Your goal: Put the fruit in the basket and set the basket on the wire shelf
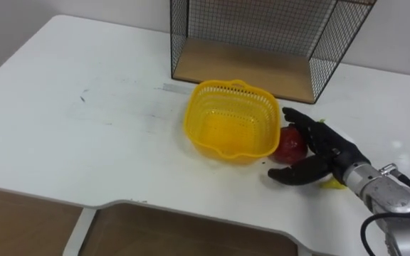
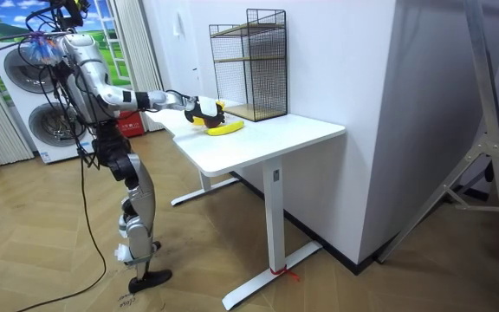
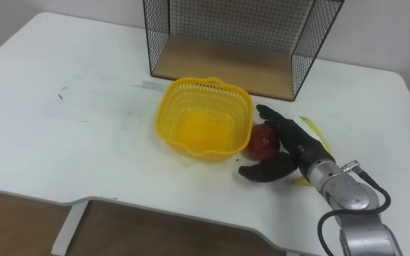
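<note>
Standing at the white table [image 1: 84, 107], right arm reached out over it. My right hand [image 1: 327, 151] lies on its side just right of the yellow plastic basket [image 1: 191, 117]. The fingers are spread along the far side of the red apple [image 1: 290, 144] and the thumb runs along its near side. The hand is unclenched, bracketing the apple rather than gripping it, and I cannot tell whether the pads touch the skin. The apple sits on the tabletop, touching or just beside the basket's right wall. A banana [image 3: 310, 128] lies under and behind my hand, mostly covered, with yellow ends showing on both sides. I see nothing in the basket. The wire shelf [image 1: 262, 28] stands just behind it, its wooden bottom board [image 1: 240, 67] bare. My read on handling: the apple is firm, round and smooth, moderately heavy for its size, and apt to roll or squirt out of a shallow pinch. Best to wrap it around its widest part, thumb opposite fingers. The banana is softer and bruises, so grip it mid-length and gently. The basket is light, slightly flexible mesh, so take it by the rim or its handle notch.
</note>
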Robot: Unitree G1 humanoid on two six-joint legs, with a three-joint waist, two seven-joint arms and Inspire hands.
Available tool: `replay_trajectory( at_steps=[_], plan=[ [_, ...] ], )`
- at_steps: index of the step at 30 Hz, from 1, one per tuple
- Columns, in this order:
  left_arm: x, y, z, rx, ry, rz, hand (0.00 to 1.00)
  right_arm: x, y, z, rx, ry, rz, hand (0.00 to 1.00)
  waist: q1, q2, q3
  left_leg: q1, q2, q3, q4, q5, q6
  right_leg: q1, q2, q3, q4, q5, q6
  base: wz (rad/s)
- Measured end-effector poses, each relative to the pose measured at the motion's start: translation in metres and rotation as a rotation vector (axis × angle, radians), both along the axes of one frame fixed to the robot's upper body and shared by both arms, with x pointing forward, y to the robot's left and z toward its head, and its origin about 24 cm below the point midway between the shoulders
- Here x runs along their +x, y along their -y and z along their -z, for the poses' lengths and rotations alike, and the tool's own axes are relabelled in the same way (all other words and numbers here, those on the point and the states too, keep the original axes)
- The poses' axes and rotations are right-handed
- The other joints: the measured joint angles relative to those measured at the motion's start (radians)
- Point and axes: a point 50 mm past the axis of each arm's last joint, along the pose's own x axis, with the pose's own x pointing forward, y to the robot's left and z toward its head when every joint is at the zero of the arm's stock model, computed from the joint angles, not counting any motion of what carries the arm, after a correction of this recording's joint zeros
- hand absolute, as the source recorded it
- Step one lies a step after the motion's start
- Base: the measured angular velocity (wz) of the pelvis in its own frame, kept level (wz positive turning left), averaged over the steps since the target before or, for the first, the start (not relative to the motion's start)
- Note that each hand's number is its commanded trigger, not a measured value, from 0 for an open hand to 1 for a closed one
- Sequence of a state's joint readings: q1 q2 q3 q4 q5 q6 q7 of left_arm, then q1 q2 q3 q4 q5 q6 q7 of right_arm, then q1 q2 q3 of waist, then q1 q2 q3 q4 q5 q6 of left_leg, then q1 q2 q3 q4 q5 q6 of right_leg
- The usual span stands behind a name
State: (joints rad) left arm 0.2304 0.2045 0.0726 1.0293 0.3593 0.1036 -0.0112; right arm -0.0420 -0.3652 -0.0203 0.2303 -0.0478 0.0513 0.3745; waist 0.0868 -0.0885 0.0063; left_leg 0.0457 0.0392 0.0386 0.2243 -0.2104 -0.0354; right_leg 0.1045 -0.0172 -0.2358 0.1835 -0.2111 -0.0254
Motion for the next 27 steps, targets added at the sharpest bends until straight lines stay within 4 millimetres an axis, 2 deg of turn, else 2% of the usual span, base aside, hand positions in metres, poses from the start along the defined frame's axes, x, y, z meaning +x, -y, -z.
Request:
replay_trajectory(
  at_steps=[3,13,17,23,24,25,26,27],
  plan=[
    [0.001,0.0,-0.001,0.001,0.006,0.001,0.0,0.0,0.002,0.003,0.001,-0.019,0.012,0.0,0.0,-0.002,-0.0022,0.002,0.0,0.0,0.0,0.0,0.0,0.003,0.0,0.0,0.0,0.0,0.0,0.0],
    [-0.002,-0.001,0.0,0.007,-0.015,-0.002,0.0,0.004,0.007,0.016,0.016,-0.087,0.033,0.0,-0.001,0.0,-0.0002,0.01,0.0,-0.001,0.007,0.0,0.0,0.018,0.0,-0.002,0.0,0.0,0.0,0.0],
    [-0.002,-0.002,0.0,0.009,-0.018,-0.003,0.0,0.004,0.009,0.02,0.025,-0.108,0.049,0.0,-0.002,-0.009,-0.0054,0.008,-0.002,-0.012,0.015,0.0,0.0,0.016,-0.007,-0.015,-0.004,0.0,0.0,0.08],
    [-0.006,-0.001,0.001,0.007,-0.035,-0.008,0.0,0.004,0.011,0.023,0.023,-0.115,0.06,0.0,0.0,-0.01,-0.0063,0.007,-0.002,-0.014,0.017,0.0,0.0,0.02,-0.006,-0.016,-0.012,0.003,0.0,0.01],
    [-0.007,-0.001,0.001,0.007,-0.038,-0.009,0.0,0.004,0.011,0.023,0.023,-0.113,0.06,0.29,0.0,-0.009,-0.0061,0.007,-0.002,-0.014,0.017,0.0,0.0,0.02,-0.006,-0.016,-0.012,0.003,0.0,0.0],
    [-0.008,-0.001,0.001,0.007,-0.039,-0.009,0.0,0.004,0.011,0.023,0.023,-0.112,0.059,0.62,-0.001,-0.009,-0.0059,0.008,-0.002,-0.014,0.016,0.0,0.0,0.021,-0.006,-0.016,-0.012,0.004,0.0,0.0],
    [-0.008,-0.001,0.001,0.007,-0.04,-0.009,0.0,0.004,0.011,0.023,0.023,-0.112,0.059,1.0,-0.001,-0.009,-0.0057,0.008,-0.002,-0.014,0.016,0.0,0.0,0.024,-0.006,-0.016,-0.011,0.005,0.001,0.0],
    [-0.008,-0.001,0.001,0.007,-0.04,-0.009,0.0,0.003,0.011,0.024,0.021,-0.111,0.058,1.0,-0.001,-0.008,-0.0054,0.008,-0.002,-0.014,0.015,0.0,0.0,0.027,-0.005,-0.016,-0.012,0.006,0.001,0.0]
  ],
)
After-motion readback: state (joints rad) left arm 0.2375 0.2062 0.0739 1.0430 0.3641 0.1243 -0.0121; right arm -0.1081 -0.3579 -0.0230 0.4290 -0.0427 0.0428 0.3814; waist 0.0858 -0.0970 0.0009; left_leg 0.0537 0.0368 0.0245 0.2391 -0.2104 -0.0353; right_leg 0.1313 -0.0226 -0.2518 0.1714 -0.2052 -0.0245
